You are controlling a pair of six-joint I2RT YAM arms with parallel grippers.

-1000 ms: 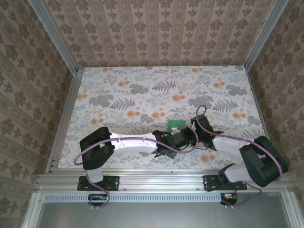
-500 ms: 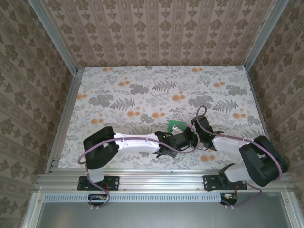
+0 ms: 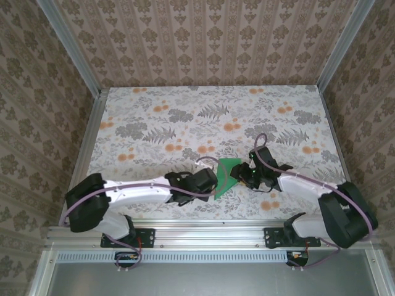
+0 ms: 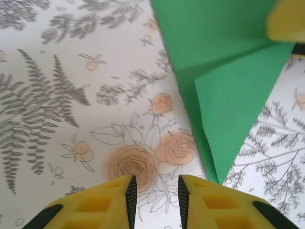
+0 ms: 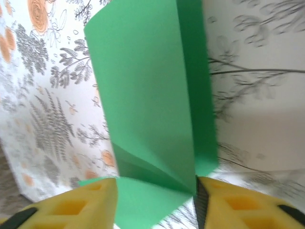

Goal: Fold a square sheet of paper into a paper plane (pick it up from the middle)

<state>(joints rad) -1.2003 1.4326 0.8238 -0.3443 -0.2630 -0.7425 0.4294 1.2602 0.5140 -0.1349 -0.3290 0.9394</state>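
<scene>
Sheet status: the square sheet of paper (image 3: 227, 176) lies folded on the floral tabletop (image 3: 148, 123). It sits close to the tabletop's near edge, about midway along it, with one pointed corner aimed at that edge.

Left gripper (image 4: 155, 195): jaws a narrow slot apart, with bare tabletop print between them and nothing held. The paper's point ends just beside one of its fingers.

Right gripper (image 5: 155, 206): jaws about half apart. The folded end of the paper sits in the gap, its layers slightly fanned. I cannot tell whether the pads touch it.

From the left wrist I see one yellow fingertip (image 4: 286, 19) of the right gripper over the paper's upper face.
</scene>
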